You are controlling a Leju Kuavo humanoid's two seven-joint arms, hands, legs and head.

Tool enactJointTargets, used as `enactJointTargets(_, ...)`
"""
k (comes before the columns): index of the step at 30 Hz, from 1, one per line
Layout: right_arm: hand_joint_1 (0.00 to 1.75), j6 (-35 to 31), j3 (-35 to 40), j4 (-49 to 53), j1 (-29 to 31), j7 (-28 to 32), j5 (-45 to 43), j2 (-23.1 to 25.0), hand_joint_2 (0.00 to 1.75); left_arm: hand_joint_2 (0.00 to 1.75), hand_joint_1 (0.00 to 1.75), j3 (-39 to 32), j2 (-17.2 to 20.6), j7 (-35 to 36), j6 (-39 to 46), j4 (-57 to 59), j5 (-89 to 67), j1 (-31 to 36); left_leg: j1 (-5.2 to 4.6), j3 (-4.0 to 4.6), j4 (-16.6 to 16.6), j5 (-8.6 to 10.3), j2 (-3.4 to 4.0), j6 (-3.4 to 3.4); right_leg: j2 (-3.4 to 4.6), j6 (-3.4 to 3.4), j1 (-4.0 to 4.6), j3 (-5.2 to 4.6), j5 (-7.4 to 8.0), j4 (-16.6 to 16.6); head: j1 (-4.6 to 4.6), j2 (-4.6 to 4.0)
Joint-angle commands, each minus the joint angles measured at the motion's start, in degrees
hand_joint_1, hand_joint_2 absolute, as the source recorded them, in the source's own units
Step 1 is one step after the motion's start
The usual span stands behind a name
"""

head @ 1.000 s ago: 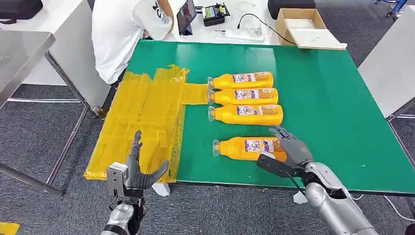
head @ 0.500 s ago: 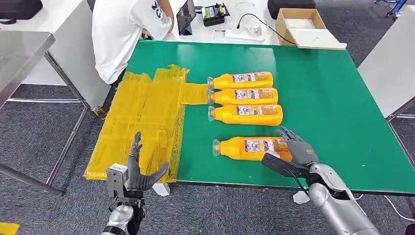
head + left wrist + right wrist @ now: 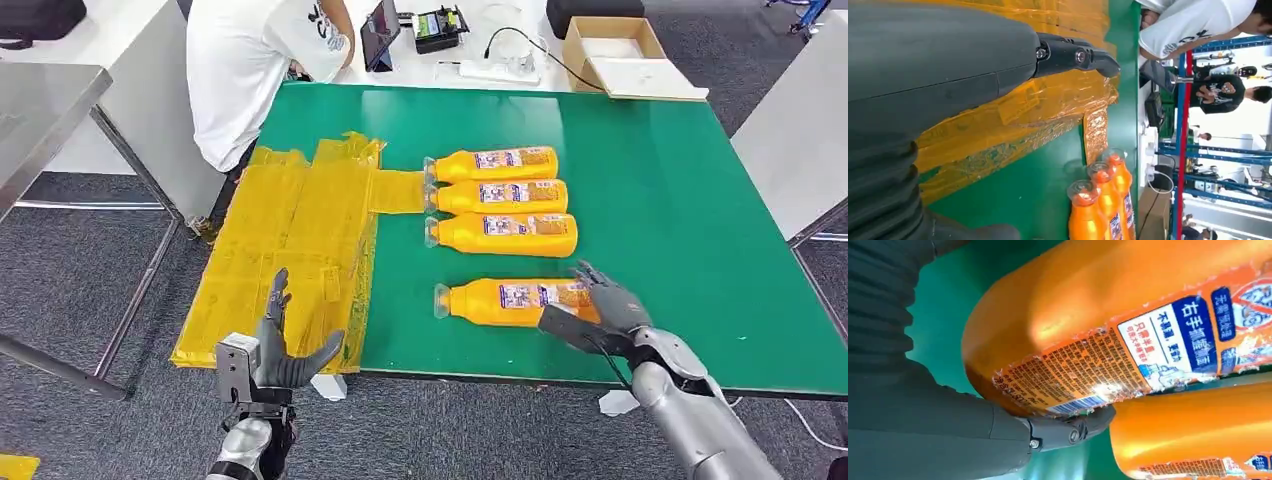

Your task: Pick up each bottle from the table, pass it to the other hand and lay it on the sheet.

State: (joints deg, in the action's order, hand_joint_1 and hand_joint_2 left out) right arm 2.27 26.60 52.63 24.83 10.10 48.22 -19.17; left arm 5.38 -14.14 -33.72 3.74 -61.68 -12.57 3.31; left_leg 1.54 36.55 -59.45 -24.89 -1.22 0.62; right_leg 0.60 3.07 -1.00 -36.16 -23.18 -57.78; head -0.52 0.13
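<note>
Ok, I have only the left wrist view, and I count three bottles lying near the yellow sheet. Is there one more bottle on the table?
Observer: Yes. A fourth bottle lies alone, nearer the front edge of the table than the three bottles.
Operator: And where is the right hand?
Observer: The right hand is open at that bottle's base end, still moving in. It does not grip the bottle yet.
Operator: Is the left hand holding anything?
Observer: No. The left hand holds nothing, fingers apart, above the near edge of the sheet.
</note>
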Motion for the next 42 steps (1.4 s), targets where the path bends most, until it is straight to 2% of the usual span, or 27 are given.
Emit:
enactJointTargets(1, 0.0, 1.2, 4.4, -9.1, 7.9, 2.4, -0.8, 2.6, 1.75, 1.75, 0.0, 0.0, 1.3, 0.1, -0.3, 3.8, 0.5, 2.2, -0.04, -0.21, 0.1, -0.05, 0.27, -0.08, 0.16, -0.1, 0.0, 0.13, 0.01, 0.1, -0.02, 0.0)
enactJointTargets(6, 0.0, 1.9, 6.3, -11.6, 10.5, 4.2, -1.8, 3.4, 1.75, 1.75, 0.0, 0.2, 1.4, 0.0, -0.5, 4.6, 0.7, 2.7, -0.04, -0.45, 0.1, -0.09, 0.34, -0.13, 0.16, -0.17, 0.03, 0.35, -0.02, 0.1, -0.02, 0.0)
enactJointTargets(14, 0.0, 2.6, 8.6, -12.6, 12.8, 5.2, -2.5, 3.8, 1.75, 1.75, 0.0, 0.4, 1.4, -0.3, -0.6, 5.0, 1.2, 2.9, -0.03, -0.22, 0.1, -0.04, 0.21, -0.08, 0.1, -0.1, 0.01, 0.15, -0.01, 0.0, 0.0, 0.0)
enactJointTargets(16, 0.0, 3.6, 9.2, -12.9, 13.1, 5.5, -3.0, 3.6, 1.75, 1.75, 0.0, 0.5, 1.5, -0.3, -0.7, 5.2, 1.3, 3.0, -0.04, -0.43, 0.1, -0.09, 0.29, -0.14, 0.11, -0.15, 0.02, 0.35, -0.04, 0.1, 0.0, 0.0)
enactJointTargets(18, 0.0, 4.8, 10.2, -13.5, 13.6, 5.8, -3.7, 3.1, 1.75, 1.75, 0.0, 0.5, 1.5, -0.3, -0.8, 5.6, 1.4, 3.2, -0.05, -0.16, 0.1, -0.02, 0.14, -0.07, 0.05, -0.07, -0.01, 0.11, 0.0, 0.0, 0.0, 0.0)
enactJointTargets(20, 0.0, 7.8, 12.0, -14.9, 14.5, 6.1, -5.2, 2.3, 1.75, 1.75, 0.0, 0.6, 1.6, -0.4, -0.9, 6.3, 1.6, 3.6, -0.05, -0.43, 0.1, -0.07, 0.25, -0.15, 0.07, -0.15, 0.01, 0.36, -0.03, 0.1, 0.0, 0.0)
enactJointTargets(24, 0.0, 8.6, 12.7, -15.6, 14.9, 6.1, -5.7, 2.0, 1.75, 1.75, 0.0, 0.6, 1.7, -0.5, -0.9, 6.6, 1.7, 3.8, -0.05, -0.34, 0.1, -0.04, 0.14, -0.12, -0.01, -0.13, 0.01, 0.29, -0.03, 0.1, 0.02, 0.0)
enactJointTargets(32, 0.0, 19.2, 19.7, -19.3, 20.4, 4.9, -7.7, -1.7, 1.75, 1.75, 0.0, 0.8, 1.1, -1.5, -1.1, 9.3, 2.6, 5.2, -0.07, -0.22, 0.0, -0.01, 0.09, -0.12, -0.04, -0.09, -0.02, 0.18, -0.02, 0.0, 0.0, 0.0)
enactJointTargets(37, 0.0, 19.5, 20.2, -18.7, 20.6, 4.9, -8.4, -2.2, 1.75, 1.75, 0.0, 0.8, 1.0, -1.6, -1.2, 9.4, 2.8, 5.2, -0.05, -0.25, 0.0, -0.03, 0.09, -0.11, -0.02, -0.09, 0.0, 0.21, -0.03, 0.0, 0.0, 0.0)
enactJointTargets(38, 0.0, 19.5, 20.2, -18.7, 20.6, 4.9, -8.4, -2.2, 1.75, 1.75, 0.0, 0.8, 1.0, -1.6, -1.2, 9.4, 2.8, 5.2, -0.06, -0.56, 0.1, -0.08, 0.19, -0.2, -0.03, -0.19, 0.03, 0.51, -0.07, 0.2, 0.0, 0.0)
enactJointTargets(39, 0.0, 19.5, 20.2, -18.7, 20.6, 4.9, -8.4, -2.2, 1.75, 1.75, 0.0, 0.8, 1.0, -1.6, -1.2, 9.4, 2.8, 5.2, -0.06, -0.28, 0.0, -0.05, 0.15, -0.12, 0.03, -0.1, -0.01, 0.22, -0.03, 0.1, 0.0, 0.0)
enactJointTargets(42, 0.03, 19.4, 20.6, -18.4, 20.6, 4.6, -8.7, -2.3, 1.75, 1.75, 0.0, 0.8, 1.0, -1.7, -1.2, 9.4, 2.9, 5.2, -0.04, -0.31, 0.1, -0.05, 0.12, -0.12, -0.01, -0.11, 0.01, 0.26, -0.04, 0.1, -0.02, 0.0)
